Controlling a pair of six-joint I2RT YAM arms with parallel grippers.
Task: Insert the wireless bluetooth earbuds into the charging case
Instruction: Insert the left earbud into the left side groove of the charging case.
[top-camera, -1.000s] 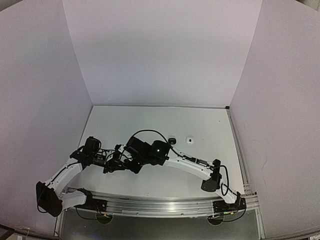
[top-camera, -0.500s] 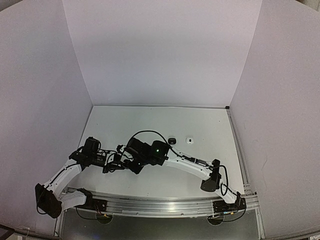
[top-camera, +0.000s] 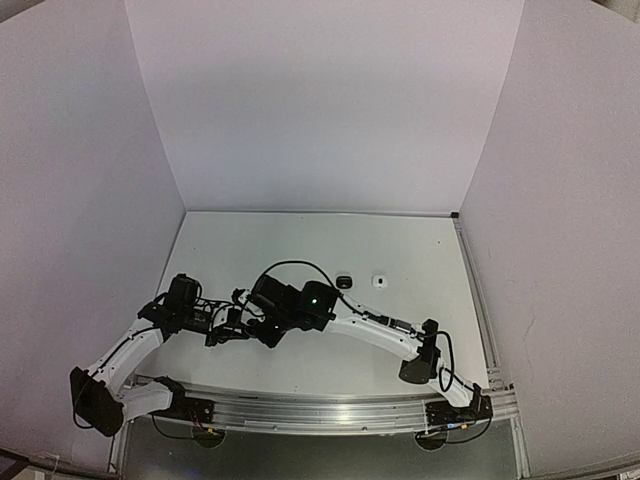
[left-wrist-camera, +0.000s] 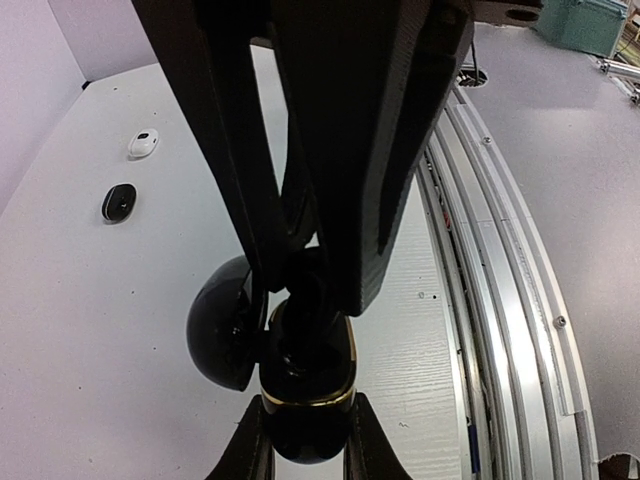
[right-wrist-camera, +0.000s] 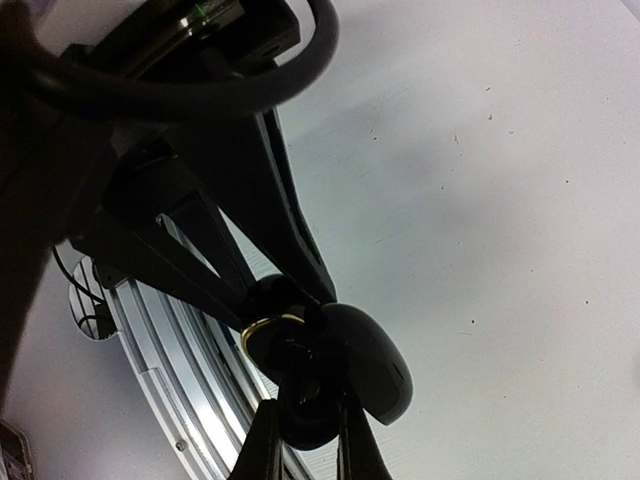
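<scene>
Charging case (left-wrist-camera: 305, 420) | left fingers (left-wrist-camera: 258, 455) clamp it | right fingers (right-wrist-camera: 262, 450) grip the black bud

Case (left-wrist-camera: 305, 435): glossy black, rounded, open. Lid (left-wrist-camera: 222, 325) is swung out to one side on its hinge, and a gold rim rings the mouth. It's up off the table (top-camera: 400, 240), towards the near edge, left of centre.

Black bud (right-wrist-camera: 305, 410): a small dark lump right at the case mouth, touching or partly inside it. The stem is hidden, so I can't tell how deep it sits.

Two loose bits lie flat mid-table, close together but apart: black piece (left-wrist-camera: 119, 202) and white piece (left-wrist-camera: 143, 143), which has a dark spot. Both are rounded. Bud or small case, can't tell.
</scene>
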